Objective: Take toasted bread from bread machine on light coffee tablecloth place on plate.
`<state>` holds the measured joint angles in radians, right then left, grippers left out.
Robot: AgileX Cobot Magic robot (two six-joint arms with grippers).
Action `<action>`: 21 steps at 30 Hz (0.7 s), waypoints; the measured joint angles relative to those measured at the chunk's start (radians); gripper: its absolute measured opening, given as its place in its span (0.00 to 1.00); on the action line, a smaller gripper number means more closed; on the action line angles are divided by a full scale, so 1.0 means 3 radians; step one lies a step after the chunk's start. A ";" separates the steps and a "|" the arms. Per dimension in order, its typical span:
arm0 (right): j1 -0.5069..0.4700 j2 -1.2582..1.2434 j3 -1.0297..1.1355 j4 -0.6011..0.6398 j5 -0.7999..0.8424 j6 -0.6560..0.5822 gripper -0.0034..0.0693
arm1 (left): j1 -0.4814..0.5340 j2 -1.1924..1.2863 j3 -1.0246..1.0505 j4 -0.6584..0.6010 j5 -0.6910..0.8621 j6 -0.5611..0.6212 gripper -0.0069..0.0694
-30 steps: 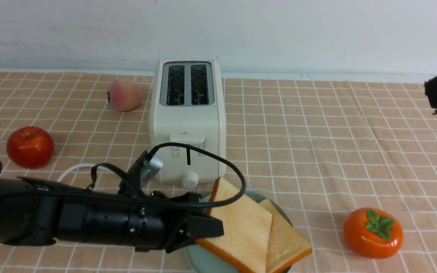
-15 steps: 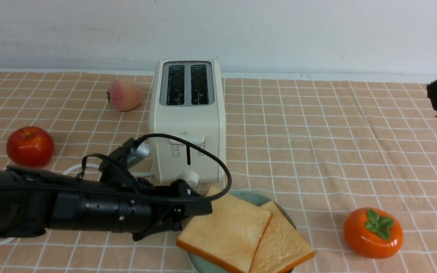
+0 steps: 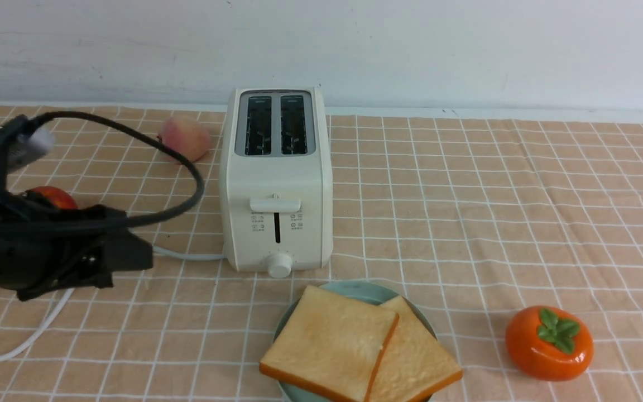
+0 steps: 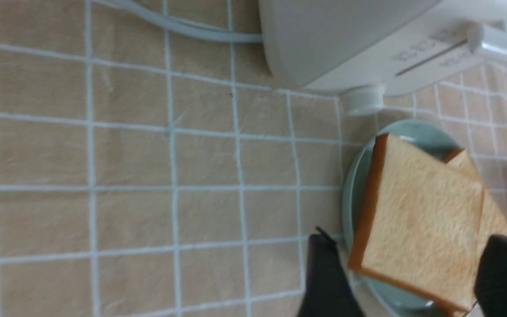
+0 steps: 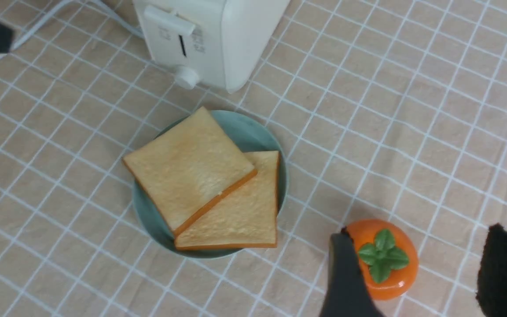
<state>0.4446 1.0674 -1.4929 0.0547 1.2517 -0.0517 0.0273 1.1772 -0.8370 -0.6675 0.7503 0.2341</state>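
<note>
Front view: two slices of toasted bread (image 3: 330, 340) lay overlapped on the plate (image 3: 355, 290), just in front of the bread machine (image 3: 276, 184). Left wrist view: the left gripper (image 4: 407, 237), left of the bread machine, had its jaws spread wide and empty. Right wrist view: the right gripper (image 5: 418, 235), well right of the bread machine, likewise had its jaws wide and held nothing.

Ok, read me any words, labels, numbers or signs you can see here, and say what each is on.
No text can be read here.
Small printed marks on the bread machine, beside its lever slot: too small and blurred to read.
The toasted bread, plate and tablecloth carry no writing.
</note>
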 joint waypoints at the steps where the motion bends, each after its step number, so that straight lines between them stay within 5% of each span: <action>1: 0.0000 0.0000 0.0000 -0.0130 -0.0040 0.0059 0.55 | 0.0000 -0.0164 -0.0049 0.0274 0.0056 -0.0199 0.51; 7: 0.0000 0.0009 0.0000 -0.0814 -0.0229 0.0443 0.22 | -0.0118 -0.0858 -0.0170 0.0928 0.0091 -0.0720 0.07; 12: 0.0000 -0.0042 0.0000 -0.1196 -0.0181 0.0536 0.03 | -0.0449 -0.1159 -0.0170 0.0983 0.0192 -0.0741 0.07; 16: 0.0000 -0.0415 0.0251 -0.1279 -0.0348 0.0605 0.02 | -0.0598 -0.1478 -0.0170 0.1102 0.0323 -0.0805 0.07; 21: 0.0000 -0.1417 0.1434 -0.1153 -0.1155 0.0719 0.02 | -0.0606 -0.1888 -0.0078 0.1418 0.0321 -0.1120 0.07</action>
<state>0.4446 0.6424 -1.0628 -0.2912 0.9052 0.1641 -0.1545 0.6107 -0.8605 -0.2423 0.8466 -0.1019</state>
